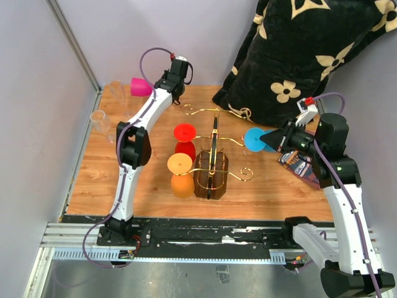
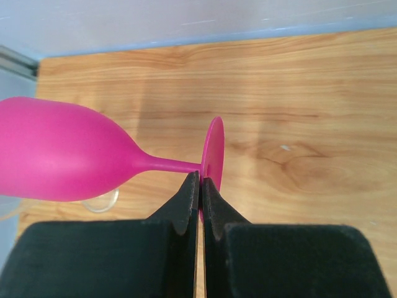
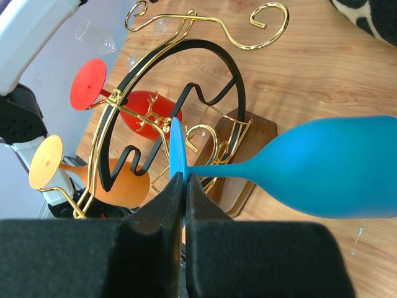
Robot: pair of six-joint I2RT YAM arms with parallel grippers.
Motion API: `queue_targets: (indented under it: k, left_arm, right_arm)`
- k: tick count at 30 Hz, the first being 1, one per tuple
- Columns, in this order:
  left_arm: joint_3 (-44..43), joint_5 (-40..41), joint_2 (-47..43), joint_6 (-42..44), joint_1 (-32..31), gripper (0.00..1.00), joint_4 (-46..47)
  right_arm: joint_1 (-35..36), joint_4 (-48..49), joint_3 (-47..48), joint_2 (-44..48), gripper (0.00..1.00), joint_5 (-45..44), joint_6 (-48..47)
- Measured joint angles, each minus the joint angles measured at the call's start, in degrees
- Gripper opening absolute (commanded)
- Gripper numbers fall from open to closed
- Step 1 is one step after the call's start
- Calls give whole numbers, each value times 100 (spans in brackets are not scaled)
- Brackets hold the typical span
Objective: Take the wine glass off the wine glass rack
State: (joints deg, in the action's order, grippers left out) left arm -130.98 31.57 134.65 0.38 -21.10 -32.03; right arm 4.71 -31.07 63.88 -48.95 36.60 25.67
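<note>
The gold wire wine glass rack [image 1: 213, 149] stands mid-table on its dark brown base [image 1: 209, 184]; it also shows in the right wrist view [image 3: 186, 74]. A red glass [image 1: 185, 138] and an orange glass [image 1: 180, 174] hang on its left arms. My left gripper [image 2: 201, 181] is shut on the foot of a pink wine glass [image 2: 62, 152], held at the far left of the table [image 1: 141, 87], away from the rack. My right gripper [image 3: 185, 179] is shut on the foot of a blue wine glass [image 3: 335, 164], held to the right of the rack [image 1: 254, 139].
Clear glasses [image 1: 102, 118] stand by the left wall. A black floral cushion [image 1: 298, 49] fills the back right. A dark printed packet [image 1: 298, 164] lies under my right arm. The table's front edge is a black rail [image 1: 205, 233].
</note>
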Motion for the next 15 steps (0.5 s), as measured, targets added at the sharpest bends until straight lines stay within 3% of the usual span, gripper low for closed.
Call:
queue_targets:
  k: [15]
  left_arm:
    - [9,1764,990,1207,-111,1,555]
  right_arm:
    - [-184,153,-63,4,1,494,4]
